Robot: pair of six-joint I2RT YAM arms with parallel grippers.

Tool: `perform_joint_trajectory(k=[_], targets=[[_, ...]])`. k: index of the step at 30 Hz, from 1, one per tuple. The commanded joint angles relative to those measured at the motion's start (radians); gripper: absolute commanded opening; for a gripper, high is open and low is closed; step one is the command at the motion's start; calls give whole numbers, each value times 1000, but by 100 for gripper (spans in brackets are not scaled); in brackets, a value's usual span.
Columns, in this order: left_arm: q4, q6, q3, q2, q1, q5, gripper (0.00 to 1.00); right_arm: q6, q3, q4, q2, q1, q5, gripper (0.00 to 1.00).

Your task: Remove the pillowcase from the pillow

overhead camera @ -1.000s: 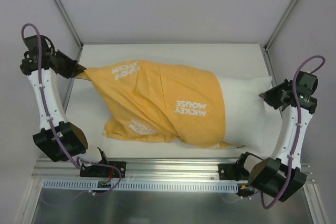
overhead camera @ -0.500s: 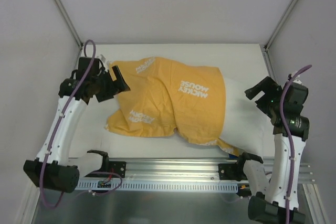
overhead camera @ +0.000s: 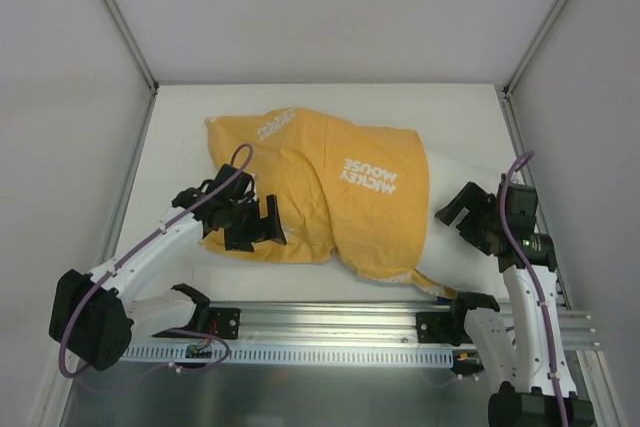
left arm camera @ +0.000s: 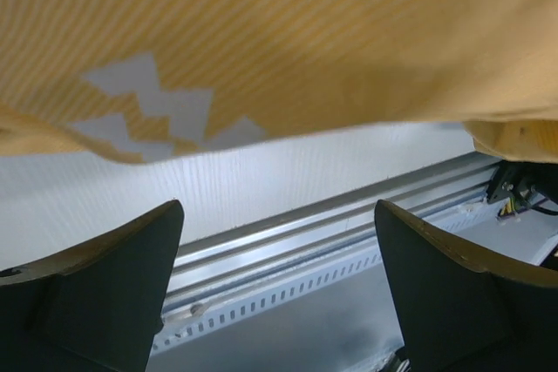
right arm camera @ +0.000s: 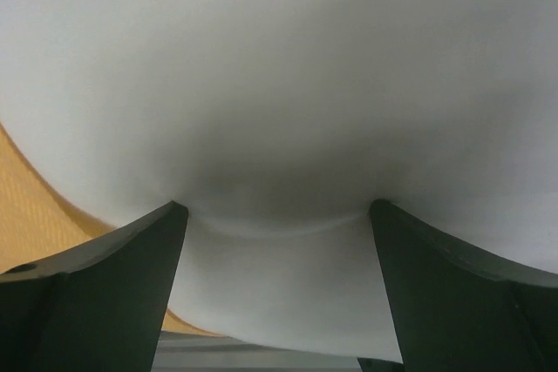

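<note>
Flat white table (overhead camera: 330,107), with a silver aluminium rail (overhead camera: 330,322) along its near edge.

Plump plain white pillow (overhead camera: 445,182) lies across the table. Only its right end is bare; the rest is under the cover.

Thin orange-yellow fabric pillowcase (overhead camera: 340,197) with white "MICKEY MOUSE" lettering is rumpled over the left and middle of the pillow. Its open hem sits toward the right.

Left gripper (overhead camera: 255,232) is low at the near-left edge of the pillowcase. The left wrist view shows its jaws spread with nothing between them. The orange fabric (left arm camera: 305,32) lies just beyond the tips and the rail (left arm camera: 305,233) is below.

Right gripper (overhead camera: 460,227) is at the bare end of the pillow. Its jaws are spread, and the tips meet the bulging white surface (right arm camera: 279,84) without pinching it. A strip of orange fabric (right arm camera: 26,206) shows at the left of the right wrist view.
</note>
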Motion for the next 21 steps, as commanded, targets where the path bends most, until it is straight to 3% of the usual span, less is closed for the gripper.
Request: perform_joint_trajectory(k=[1,2,3,4,5,6,7,9,11,12,13,14,15,17,21], targets=[[131,-20,24,85,-15,-43,91,33,-52,60,86,24,4,90],[139,-17,33,132,-15,-91,86,38,-60,77,99,26,4,83],[147,-18,44,151,-15,-124,78,38,-63,94,119,29,12,68],[150,-20,68,168,-13,-147,57,33,-60,99,126,32,18,58],[150,-21,84,194,-13,-167,44,28,-57,97,126,32,24,48],[150,-21,96,203,-13,-197,33,19,-54,93,124,32,35,30],[150,-20,119,214,-12,-210,18,13,-45,85,123,32,40,24],[142,-11,138,228,-6,-216,13,-2,-38,70,106,32,60,18],[135,-15,141,193,0,-227,21,-11,-31,51,94,32,69,19],[133,-15,132,171,0,-235,27,-18,-31,48,84,32,70,25],[131,-14,122,125,-1,-242,55,-19,-32,47,80,32,70,28],[127,-11,115,102,0,-248,71,-19,-34,44,80,32,64,32],[122,-9,103,77,0,-258,82,-21,-34,43,77,32,60,42],[98,6,95,21,0,-290,99,-21,-31,47,81,32,46,50],[69,20,67,-30,0,-389,99,-15,-22,56,95,32,26,58]])
